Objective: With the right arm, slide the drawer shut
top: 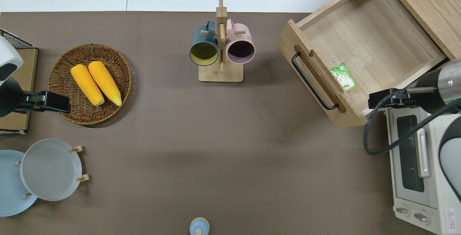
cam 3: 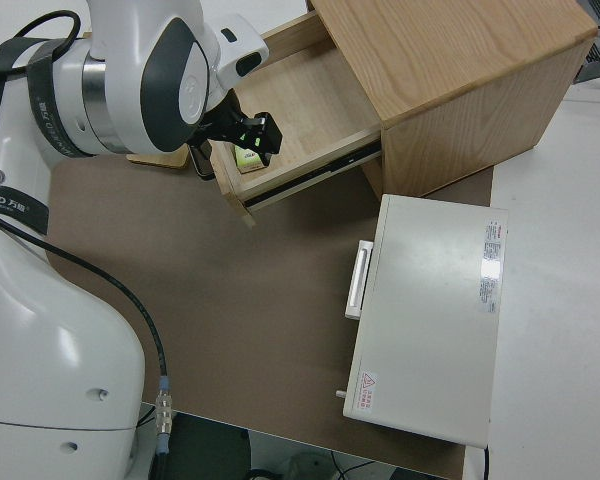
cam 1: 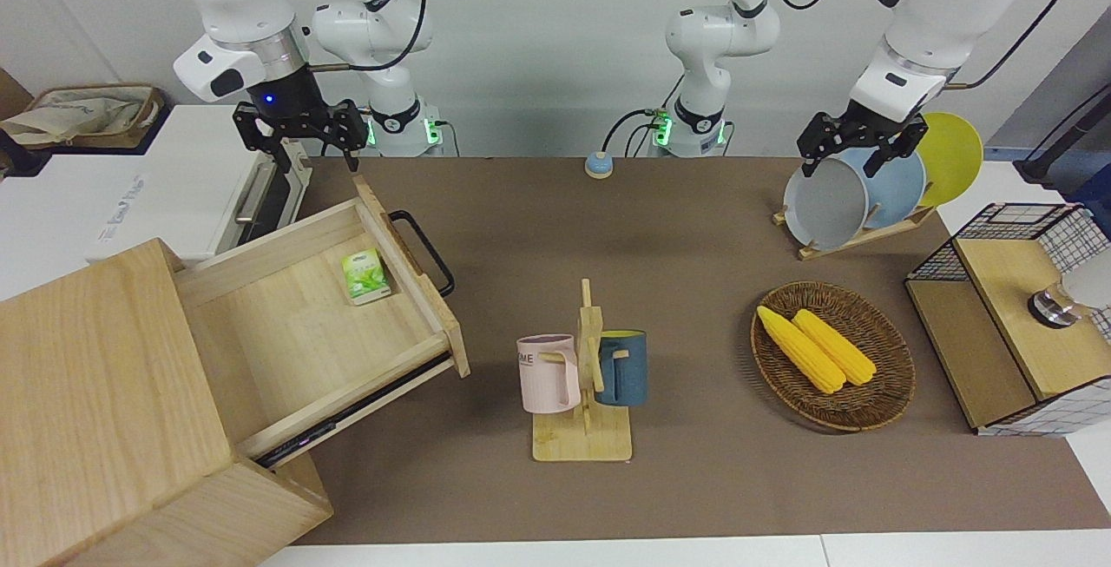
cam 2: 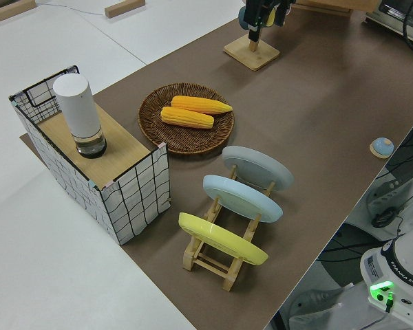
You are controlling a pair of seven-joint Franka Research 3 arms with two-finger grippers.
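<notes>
The light-wood drawer (cam 1: pixel 286 332) stands pulled far out of the pale cabinet (cam 1: pixel 95 393). Its black loop handle (cam 1: pixel 423 250) faces the middle of the table. A small green packet (cam 1: pixel 364 278) lies inside, against the front panel. My right gripper (cam 1: pixel 299 146) is open and empty. It hangs over the drawer's side wall (top: pixel 403 85) nearest the robots, at the toaster oven's edge, and touches nothing. The overhead view shows the drawer (top: pixel 363 44), the handle (top: pixel 312 82) and the right gripper (top: pixel 381 100). The right side view shows the gripper (cam 3: pixel 245 135) over the drawer (cam 3: pixel 300 100). My left arm is parked.
A white toaster oven (top: pixel 417 163) stands beside the drawer, nearer to the robots. A mug rack (cam 1: pixel 583 376) with two mugs stands mid-table. A wicker basket (cam 1: pixel 894 376) of corn, a plate rack (cam 1: pixel 855 241) and a wire shelf unit (cam 1: pixel 1015 315) stand toward the left arm's end.
</notes>
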